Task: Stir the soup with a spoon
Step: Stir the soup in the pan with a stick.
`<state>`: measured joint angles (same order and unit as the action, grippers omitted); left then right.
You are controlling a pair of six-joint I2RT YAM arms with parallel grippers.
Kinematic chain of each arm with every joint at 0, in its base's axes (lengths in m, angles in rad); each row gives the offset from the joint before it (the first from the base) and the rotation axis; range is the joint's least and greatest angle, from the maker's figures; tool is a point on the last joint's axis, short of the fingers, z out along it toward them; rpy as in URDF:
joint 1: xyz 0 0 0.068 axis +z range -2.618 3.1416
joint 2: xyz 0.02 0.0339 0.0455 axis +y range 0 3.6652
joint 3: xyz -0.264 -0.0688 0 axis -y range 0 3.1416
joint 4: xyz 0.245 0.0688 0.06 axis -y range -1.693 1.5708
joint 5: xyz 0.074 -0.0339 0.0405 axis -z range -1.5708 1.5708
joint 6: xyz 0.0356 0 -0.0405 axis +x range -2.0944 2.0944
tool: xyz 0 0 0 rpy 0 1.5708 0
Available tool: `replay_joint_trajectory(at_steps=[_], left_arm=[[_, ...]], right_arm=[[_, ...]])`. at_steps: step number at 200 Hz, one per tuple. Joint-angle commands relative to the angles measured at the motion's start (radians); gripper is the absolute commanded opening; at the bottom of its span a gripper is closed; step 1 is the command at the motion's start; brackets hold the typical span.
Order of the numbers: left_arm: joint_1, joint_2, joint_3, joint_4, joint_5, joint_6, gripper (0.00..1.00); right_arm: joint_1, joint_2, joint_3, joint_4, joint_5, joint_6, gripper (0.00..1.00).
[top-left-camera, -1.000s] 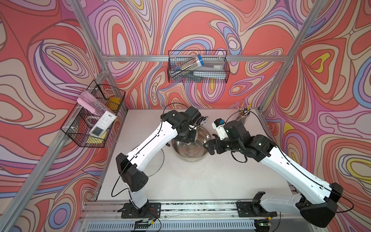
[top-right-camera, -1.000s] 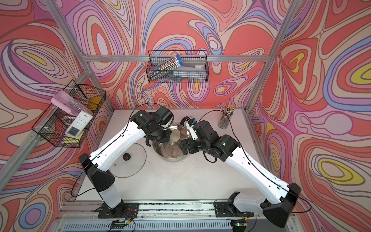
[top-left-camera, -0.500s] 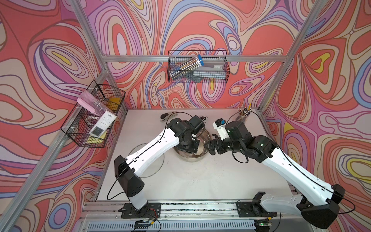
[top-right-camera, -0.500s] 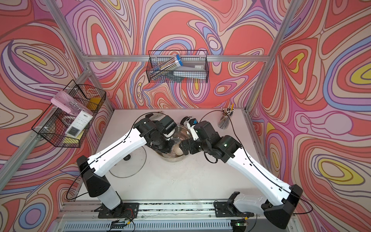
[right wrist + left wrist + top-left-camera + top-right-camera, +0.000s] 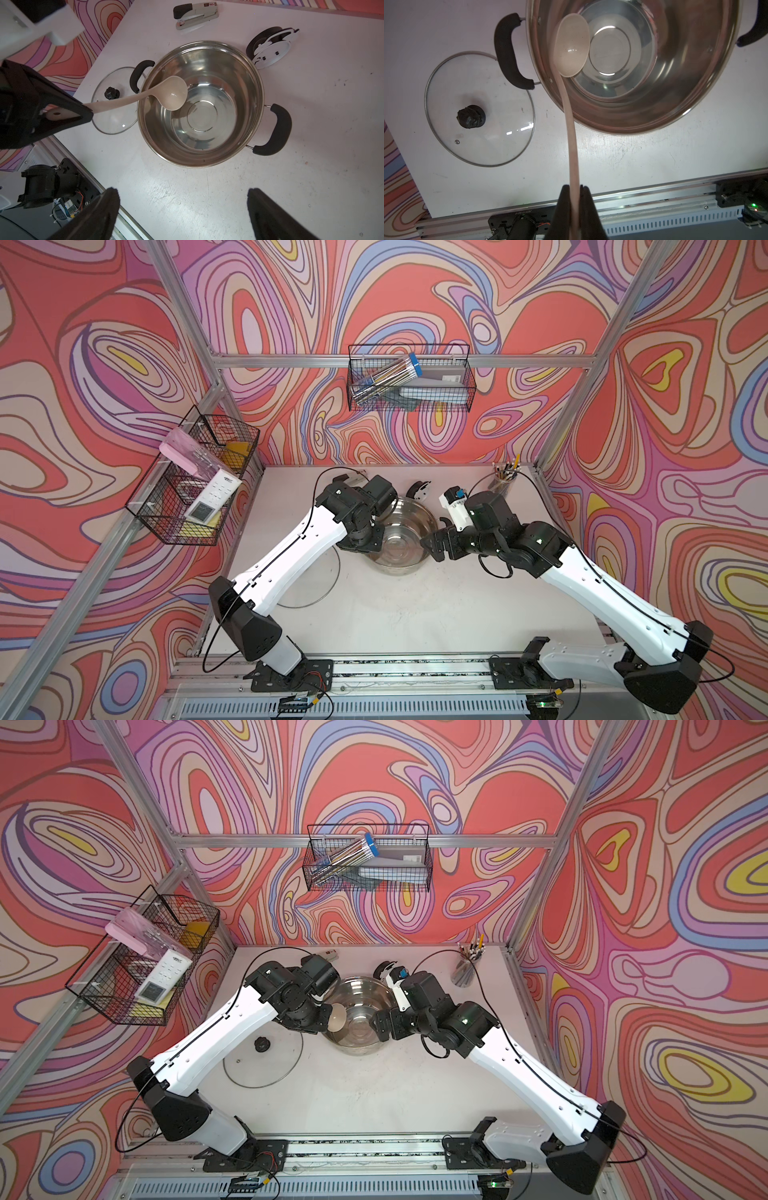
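Observation:
My left gripper [image 5: 574, 187] is shut on the thin handle of the cream-white spoon [image 5: 572, 44]. The handle crosses the left rim of the steel pot [image 5: 239, 72], and the round bowl of the spoon [image 5: 173, 95] hangs inside, near the left wall. In a top view the bowl [image 5: 337, 1017] peeks out beside the left wrist. The pot's inside looks like bare shiny steel, and no soup shows in it. My right gripper [image 5: 182, 191] stands wide open and empty, by the right side of the pot [image 5: 415, 502].
A glass lid [image 5: 488, 83] with a black knob lies on the table left of the pot. A stapler [image 5: 196, 14] and a black-and-white round reel [image 5: 272, 47] lie behind the pot. A pencil cup [image 5: 505, 481] stands at the back right. Wire baskets [image 5: 409, 379] hang on the walls.
My left wrist has drawn back from over the pot towards its front left, taking the spoon along. The right arm has hardly moved.

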<state>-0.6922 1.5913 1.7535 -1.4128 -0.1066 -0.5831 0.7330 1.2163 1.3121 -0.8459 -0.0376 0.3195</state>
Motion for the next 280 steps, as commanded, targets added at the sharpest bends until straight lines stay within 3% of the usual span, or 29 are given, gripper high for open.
replay_joint_trajectory(at_steps=[1, 35, 85, 140, 185, 232, 280], left_arm=[[0.013, 0.041, 0.078, 0.005, -0.059, 0.021, 0.00], [0.014, 0.133, 0.180, 0.040, -0.041, 0.047, 0.00], [-0.005, 0.174, 0.208, 0.165, 0.120, 0.068, 0.00], [-0.066, 0.163, 0.122, 0.227, 0.212, 0.068, 0.00], [-0.092, 0.048, -0.040, 0.269, 0.252, 0.017, 0.00], [-0.096, -0.094, -0.167, 0.208, 0.194, -0.035, 0.00], [-0.095, -0.134, -0.162, 0.053, 0.021, -0.064, 0.00]], right_arm=[[0.005, -0.003, 0.002, 0.006, 0.008, -0.002, 0.98], [0.005, -0.008, 0.011, -0.006, 0.022, -0.007, 0.98], [0.004, -0.021, 0.016, -0.019, 0.036, -0.005, 0.98], [0.005, -0.024, 0.008, -0.010, 0.026, 0.006, 0.98], [0.005, -0.021, 0.000, 0.011, 0.013, 0.023, 0.98], [0.005, -0.014, -0.010, 0.034, 0.001, 0.035, 0.98], [0.005, 0.001, -0.007, 0.056, -0.017, 0.043, 0.98]])
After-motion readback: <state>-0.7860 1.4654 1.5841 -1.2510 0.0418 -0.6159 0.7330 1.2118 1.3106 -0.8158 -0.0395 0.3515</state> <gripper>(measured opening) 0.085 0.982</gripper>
